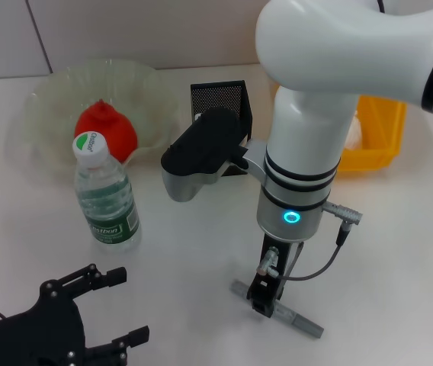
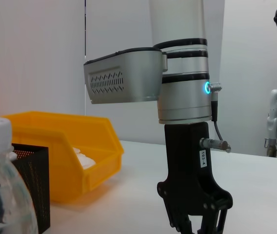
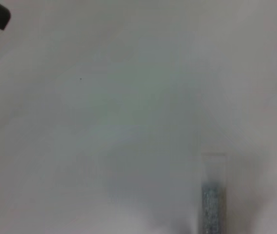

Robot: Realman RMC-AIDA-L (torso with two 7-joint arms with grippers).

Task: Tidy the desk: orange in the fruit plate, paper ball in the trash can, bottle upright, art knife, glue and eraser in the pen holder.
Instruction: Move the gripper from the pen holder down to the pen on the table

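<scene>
Pictured on a plain white table [image 1: 399,252]: right hand [image 1: 266,299], black and pointing straight down from a white and silver arm, lowered onto a slim grey bar-shaped art knife [image 1: 296,320] lying flat near the table's front edge. Fingers at either side of the knife's middle, but whether closed on it – cannot tell, the tips being hidden against the bar. Seen close in the right wrist view, one end of the same grey knife [image 3: 211,200] flat against the white surface.

Left hand [image 1: 102,309], black and open, fingers spread and holding nothing, parked low at the front left corner, well apart from the knife.

Small clear plastic water bottle [image 1: 107,200] with a green label and white-and-green cap, standing upright on the left, just in front of a large translucent pale-green fruit plate [image 1: 52,88] with a wavy rim. Inside that plate, a round red-orange orange [image 1: 108,126] with a small nub on top.

Further back at centre, a black metal mesh pen holder [image 1: 218,95], square-sided and upright, partly hidden behind the right arm's silver wrist housing. To its right – a bright yellow rectangular plastic trash can [image 1: 376,133], with a crumpled white paper ball [image 2: 84,158] resting inside it, visible in the left wrist view.
</scene>
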